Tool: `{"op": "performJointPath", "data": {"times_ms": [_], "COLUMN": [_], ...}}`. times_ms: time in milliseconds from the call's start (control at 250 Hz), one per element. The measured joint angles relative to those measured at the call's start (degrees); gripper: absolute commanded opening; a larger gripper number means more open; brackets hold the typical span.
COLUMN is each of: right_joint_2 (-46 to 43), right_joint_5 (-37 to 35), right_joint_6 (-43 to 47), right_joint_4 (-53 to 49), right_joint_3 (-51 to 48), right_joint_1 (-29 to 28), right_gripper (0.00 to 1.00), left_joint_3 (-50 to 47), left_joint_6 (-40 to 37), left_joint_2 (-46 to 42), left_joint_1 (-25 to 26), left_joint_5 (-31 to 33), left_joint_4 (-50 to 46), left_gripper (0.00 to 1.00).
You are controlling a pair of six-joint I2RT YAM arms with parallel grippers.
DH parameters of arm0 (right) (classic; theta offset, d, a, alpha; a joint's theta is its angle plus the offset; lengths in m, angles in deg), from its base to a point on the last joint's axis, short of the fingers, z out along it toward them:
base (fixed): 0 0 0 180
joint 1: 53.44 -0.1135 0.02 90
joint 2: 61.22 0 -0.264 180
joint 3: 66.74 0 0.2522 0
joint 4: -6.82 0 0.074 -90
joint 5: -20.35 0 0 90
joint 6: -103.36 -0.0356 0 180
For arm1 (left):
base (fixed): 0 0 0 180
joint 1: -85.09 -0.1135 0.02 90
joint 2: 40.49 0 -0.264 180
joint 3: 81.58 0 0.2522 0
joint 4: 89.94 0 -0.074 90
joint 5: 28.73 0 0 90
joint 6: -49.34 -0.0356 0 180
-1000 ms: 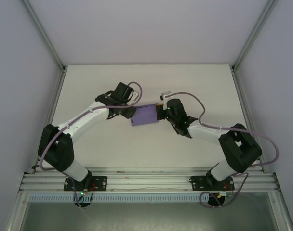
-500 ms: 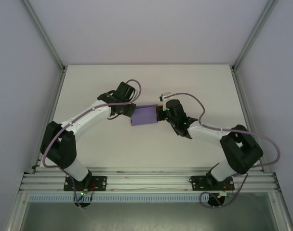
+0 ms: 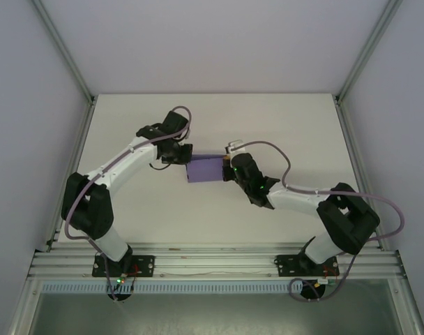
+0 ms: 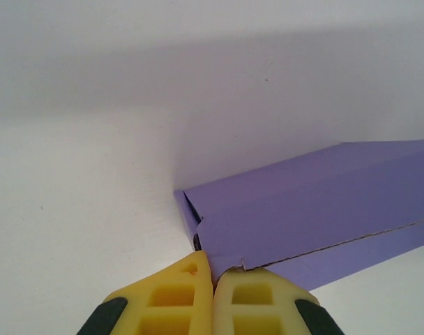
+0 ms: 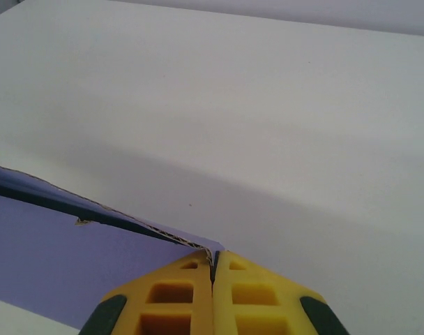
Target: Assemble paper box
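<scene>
Pinching the paper box point(image 3: 205, 169), left claw point(image 4: 213, 269) and right claw point(image 5: 213, 262) hold opposite ends.

The paper box point(image 3: 206, 171) lies near the middle of the table point(image 3: 303, 125), slightly toward the left edge and about halfway between the near and far edges. Its long side runs left to right. Whether it rests on the surface or hangs just above it cannot be told. The left gripper point(image 3: 187, 160) is at the box's left end, by its far corner, with its fingertips pinched on a flap corner there. The right gripper point(image 3: 226, 169) is at the box's right end, pinching a thin edge of the paper. The box sits between the two grippers. Each arm reaches in from its own corner of the near edge.
</scene>
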Motion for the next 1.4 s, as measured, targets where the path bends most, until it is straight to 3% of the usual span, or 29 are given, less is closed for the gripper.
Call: {"op": "performJointPath", "data": {"times_ms": [224, 472, 696, 1055, 1203, 1263, 1399], "right_joint_2": [-0.63, -1.42, -0.94, 2.25, 1.20, -0.02, -2.45], "right_joint_5": [-1.14, -2.21, -2.19, -2.62, -2.54, -3.06, -3.87], "right_joint_6": [0.04, 0.85, 2.34, 1.40, 0.63, -0.48, -2.69], "right_joint_4": [0.76, 3.17, 11.34, 23.74, 21.57, 17.33, 5.03], "right_joint_3": [-1.11, -3.39, -7.72, -12.50, -12.04, -10.93, -6.05], "right_joint_1": [-0.63, -0.87, -1.11, -1.11, -1.11, -1.01, -0.87], "right_gripper": [0.00, 0.00, 0.00, 0.00, 0.20, 0.34, 0.38], "left_joint_3": [0.26, -6.56, -15.61, -19.08, -19.41, -19.45, -19.43], "left_joint_6": [3.67, 3.82, 4.94, 5.31, 5.29, 5.29, 5.29], "left_joint_2": [0.81, -1.49, -5.35, -5.68, -5.68, -5.70, -5.75], "left_joint_1": [-0.50, 3.13, 5.14, 5.64, 5.81, 5.97, 6.16], "left_joint_5": [-2.19, 3.69, 7.28, 8.92, 8.94, 9.22, 9.33], "left_joint_4": [0.39, 7.34, 18.23, 25.73, 26.62, 26.99, 28.35], "left_gripper": [0.00, 0.00, 0.00, 0.00, 0.00, 0.00, 0.00]}}
